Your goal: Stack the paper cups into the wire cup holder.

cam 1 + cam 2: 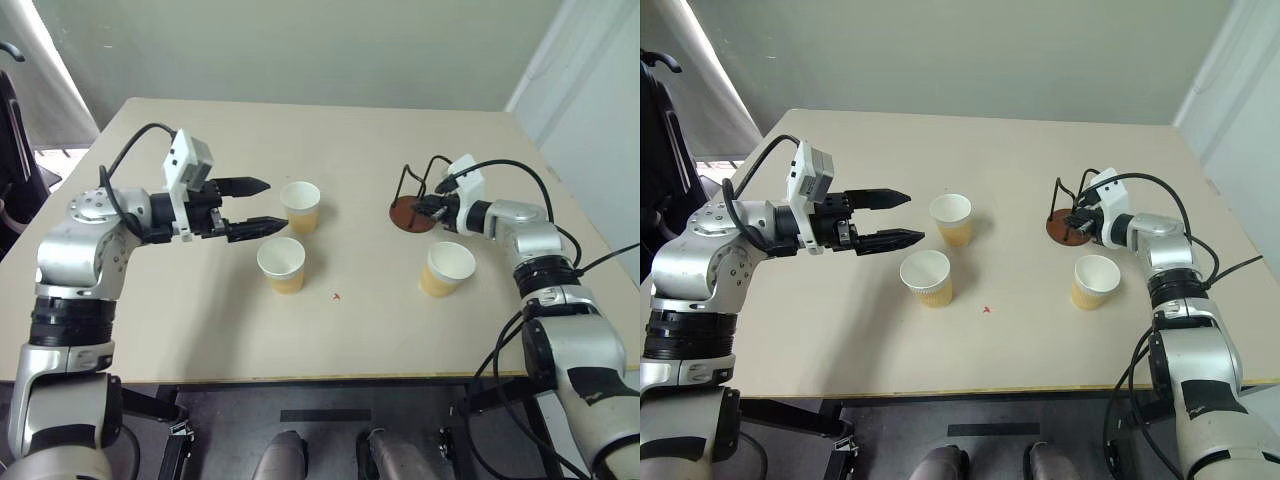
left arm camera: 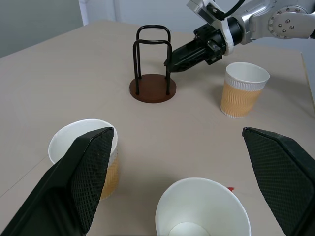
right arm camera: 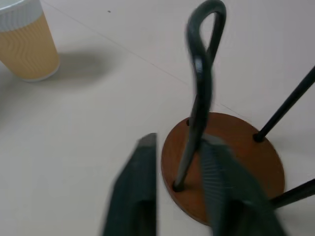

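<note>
Three paper cups stand upright on the table: one [image 1: 300,206] just off my left gripper's fingertips, one [image 1: 281,264] slightly nearer me, and one [image 1: 446,268] on the right. The wire cup holder [image 1: 410,213], black wire loops on a reddish-brown disc, stands empty at the right. My left gripper [image 1: 272,205] hovers wide open, level, pointing at the two left cups, nothing between its fingers. My right gripper [image 1: 428,208] is at the holder, closed on one wire loop [image 3: 199,73] well above the base [image 3: 241,147].
The beige table [image 1: 340,330] has open room in its middle and back. A small red mark [image 1: 336,296] lies near the front. The table's right edge runs well to the right of the holder. A dark chair [image 1: 15,150] stands off the left side.
</note>
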